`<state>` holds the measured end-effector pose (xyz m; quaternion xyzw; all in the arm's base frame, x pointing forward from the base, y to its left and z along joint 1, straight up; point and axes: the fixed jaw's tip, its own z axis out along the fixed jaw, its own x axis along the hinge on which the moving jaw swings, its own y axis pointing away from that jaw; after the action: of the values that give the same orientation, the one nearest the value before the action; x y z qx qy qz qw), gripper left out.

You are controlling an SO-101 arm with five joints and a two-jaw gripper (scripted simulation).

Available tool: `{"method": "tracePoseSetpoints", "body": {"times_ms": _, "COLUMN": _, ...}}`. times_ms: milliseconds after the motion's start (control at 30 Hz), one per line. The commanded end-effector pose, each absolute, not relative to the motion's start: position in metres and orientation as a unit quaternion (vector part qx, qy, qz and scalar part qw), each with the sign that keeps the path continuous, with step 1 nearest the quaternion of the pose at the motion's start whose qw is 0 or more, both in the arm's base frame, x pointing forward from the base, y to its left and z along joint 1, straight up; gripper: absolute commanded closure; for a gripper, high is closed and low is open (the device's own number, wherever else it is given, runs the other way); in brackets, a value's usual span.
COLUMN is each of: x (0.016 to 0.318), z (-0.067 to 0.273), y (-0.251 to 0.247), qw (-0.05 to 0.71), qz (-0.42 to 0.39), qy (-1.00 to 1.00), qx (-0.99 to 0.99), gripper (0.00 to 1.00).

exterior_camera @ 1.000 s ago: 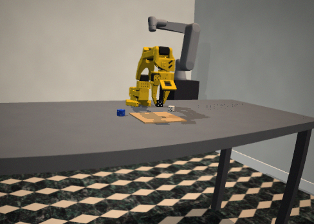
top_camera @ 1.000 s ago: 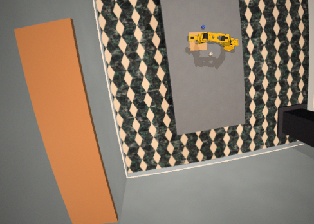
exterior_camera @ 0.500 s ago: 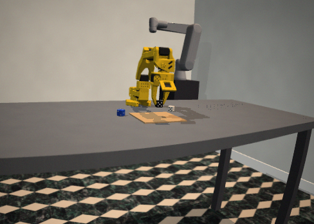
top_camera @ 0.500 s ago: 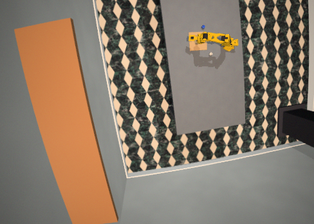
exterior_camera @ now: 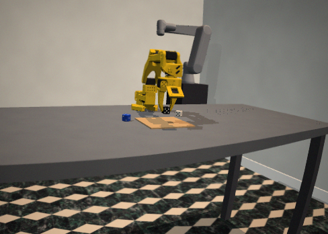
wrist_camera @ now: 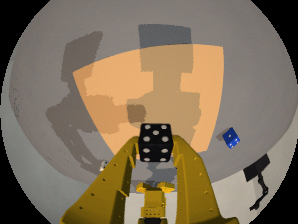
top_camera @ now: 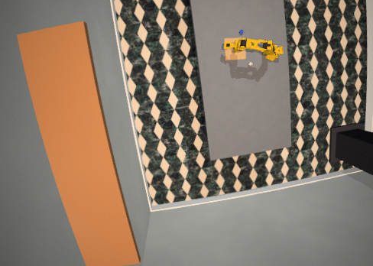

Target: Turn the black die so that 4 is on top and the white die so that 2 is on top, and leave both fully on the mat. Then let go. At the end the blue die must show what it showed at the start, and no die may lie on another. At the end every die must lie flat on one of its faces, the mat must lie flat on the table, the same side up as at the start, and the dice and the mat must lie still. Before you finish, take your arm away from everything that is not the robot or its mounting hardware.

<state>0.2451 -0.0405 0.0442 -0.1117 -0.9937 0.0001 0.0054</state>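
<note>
My gripper (wrist_camera: 157, 152) is shut on the black die (wrist_camera: 156, 143) and holds it in the air above the tan mat (wrist_camera: 153, 92). In the exterior view the black die (exterior_camera: 166, 109) hangs between the yellow fingers just above the mat (exterior_camera: 165, 122). The white die (exterior_camera: 179, 113) lies on the table beyond the mat's far right edge, off the mat. The blue die (exterior_camera: 126, 117) lies on the table left of the mat; it also shows in the wrist view (wrist_camera: 230, 137). From above, the arm (top_camera: 254, 47) reaches over the mat (top_camera: 232, 50).
A grey second robot arm (exterior_camera: 191, 45) stands on a black pedestal behind the table. The table's front edge and right legs are far from the dice. An orange panel (top_camera: 72, 139) is on the wall far left.
</note>
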Motion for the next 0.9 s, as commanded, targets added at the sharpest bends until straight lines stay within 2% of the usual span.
{"method": "tracePoseSetpoints", "body": {"times_ms": 0, "x": 0.249, "z": 0.049, "y": -0.043, "qw": -0.016, "qz": 0.001, "qy": -0.993, "qx": -0.114, "gripper": 1.00}}
{"method": "tracePoseSetpoints", "body": {"times_ms": 867, "x": 0.250, "z": 0.039, "y": -0.043, "qw": -0.016, "qz": 0.001, "qy": -0.993, "qx": -0.114, "gripper": 1.00}}
